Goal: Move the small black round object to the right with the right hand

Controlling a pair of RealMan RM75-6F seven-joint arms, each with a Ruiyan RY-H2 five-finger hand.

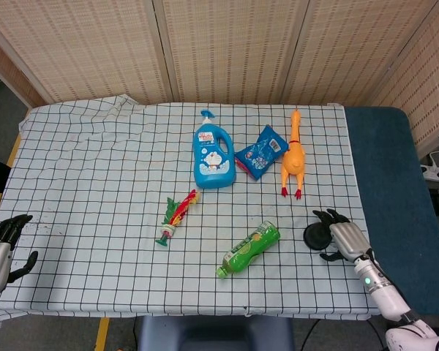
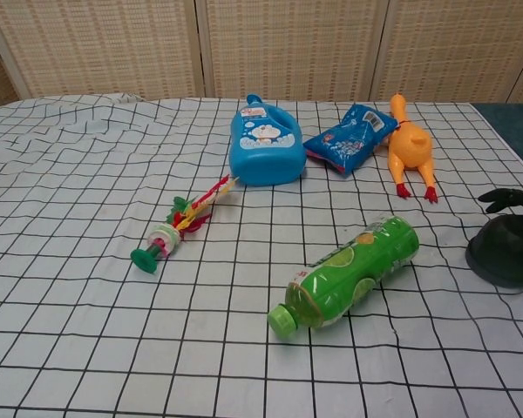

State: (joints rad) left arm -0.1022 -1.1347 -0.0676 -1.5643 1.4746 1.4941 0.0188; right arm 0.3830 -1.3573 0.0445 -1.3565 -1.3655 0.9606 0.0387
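Observation:
The small black round object (image 1: 316, 235) lies on the checked cloth near the table's right front; in the chest view the black object (image 2: 504, 252) sits at the right edge. My right hand (image 1: 341, 238) is right beside it on its right. The fingers (image 1: 323, 216) are spread and reach over the object's far side, while the thumb lies at its near side. I see no closed grip on it. In the chest view only the dark fingertips (image 2: 509, 198) show above the object. My left hand (image 1: 0, 247) is held above the table's left front edge, holding nothing.
A green bottle (image 1: 249, 249) lies left of the black object. An orange rubber chicken (image 1: 294, 157), a blue snack bag (image 1: 261, 151) and a blue detergent bottle (image 1: 213, 156) sit further back. A red-green toy (image 1: 175, 216) lies mid-table. The cloth's right edge (image 1: 360, 219) borders a dark blue surface.

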